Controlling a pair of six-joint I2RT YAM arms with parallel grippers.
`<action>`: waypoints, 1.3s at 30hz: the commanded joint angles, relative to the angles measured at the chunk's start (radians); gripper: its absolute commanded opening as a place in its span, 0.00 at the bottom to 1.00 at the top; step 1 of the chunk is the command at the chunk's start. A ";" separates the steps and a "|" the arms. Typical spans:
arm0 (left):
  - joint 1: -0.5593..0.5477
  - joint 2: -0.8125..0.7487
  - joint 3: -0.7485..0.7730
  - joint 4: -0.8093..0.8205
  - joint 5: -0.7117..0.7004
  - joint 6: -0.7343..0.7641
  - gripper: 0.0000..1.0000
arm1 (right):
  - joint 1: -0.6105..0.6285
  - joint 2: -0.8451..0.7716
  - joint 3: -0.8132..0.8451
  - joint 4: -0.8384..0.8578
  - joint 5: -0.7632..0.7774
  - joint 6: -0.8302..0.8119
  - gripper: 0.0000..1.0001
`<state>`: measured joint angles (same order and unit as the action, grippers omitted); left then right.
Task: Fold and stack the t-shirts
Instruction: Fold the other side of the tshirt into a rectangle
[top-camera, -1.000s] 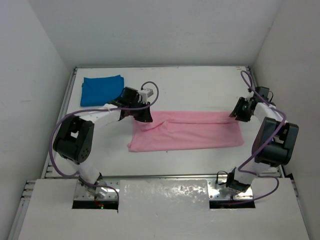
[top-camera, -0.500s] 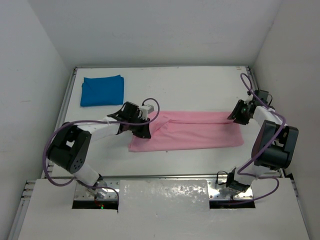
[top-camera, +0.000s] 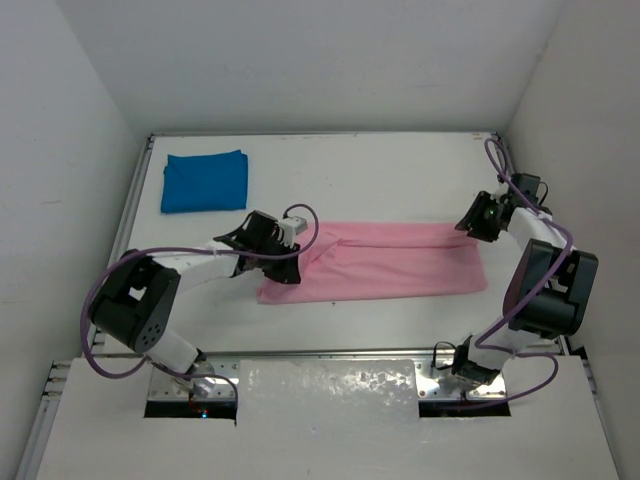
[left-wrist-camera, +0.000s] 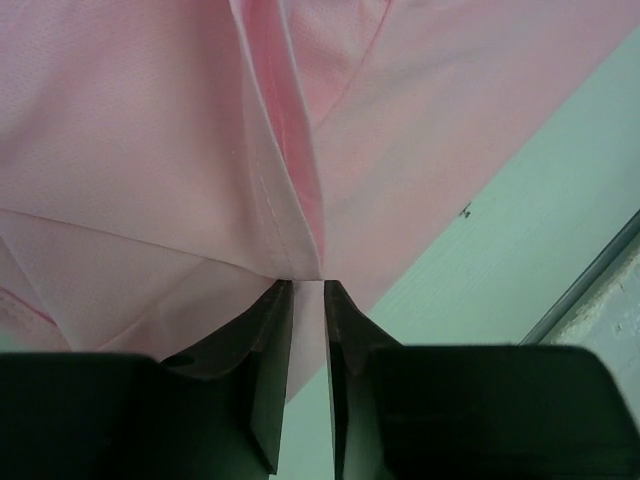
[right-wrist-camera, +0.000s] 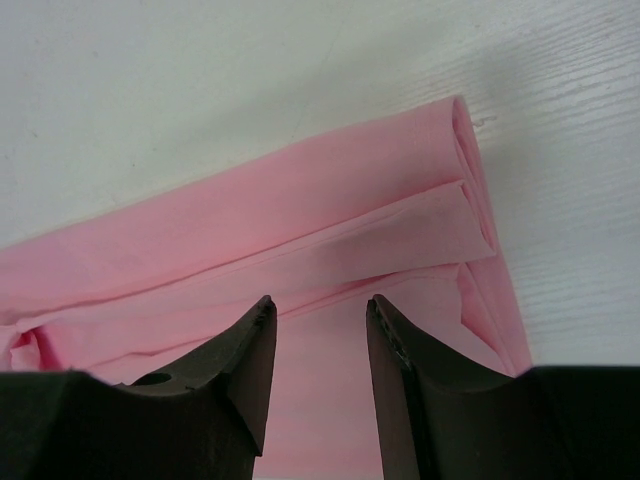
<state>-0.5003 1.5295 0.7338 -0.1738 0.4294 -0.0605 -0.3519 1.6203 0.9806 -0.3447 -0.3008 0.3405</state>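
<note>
The light pink t-shirt (top-camera: 390, 262) lies across the table's middle as a long folded band. The bright blue t-shirt (top-camera: 205, 181) rests folded at the back left. My left gripper (top-camera: 286, 268) is low over the pink shirt's left end. In the left wrist view its jaws (left-wrist-camera: 306, 284) are parted by a narrow gap, with a raised cloth fold (left-wrist-camera: 290, 190) just beyond the tips and nothing pinched. My right gripper (top-camera: 477, 219) hovers open over the pink shirt's right end (right-wrist-camera: 440, 200), its fingers (right-wrist-camera: 250, 340) well apart.
White walls close in the table on the left, back and right. A metal rail (top-camera: 128, 220) runs along the left side. Purple cables (top-camera: 300, 215) loop off both wrists. Bare tabletop (top-camera: 380, 175) lies behind the pink shirt.
My left gripper moved toward the near edge along the pink shirt's left end, and its jaws parted from shut to a narrow gap. The right gripper stayed nearly still.
</note>
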 joint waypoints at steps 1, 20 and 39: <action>-0.011 -0.038 0.025 0.016 -0.040 -0.005 0.18 | -0.004 -0.011 0.015 0.023 -0.035 0.003 0.41; 0.069 0.410 0.743 -0.283 -0.201 -0.069 0.30 | -0.004 -0.040 -0.008 0.003 -0.032 -0.012 0.41; 0.068 0.544 0.771 -0.300 -0.050 -0.004 0.27 | -0.002 -0.048 -0.023 0.010 -0.018 -0.024 0.41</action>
<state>-0.4305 2.1017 1.5070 -0.5053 0.3332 -0.0814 -0.3519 1.6085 0.9585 -0.3519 -0.3206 0.3347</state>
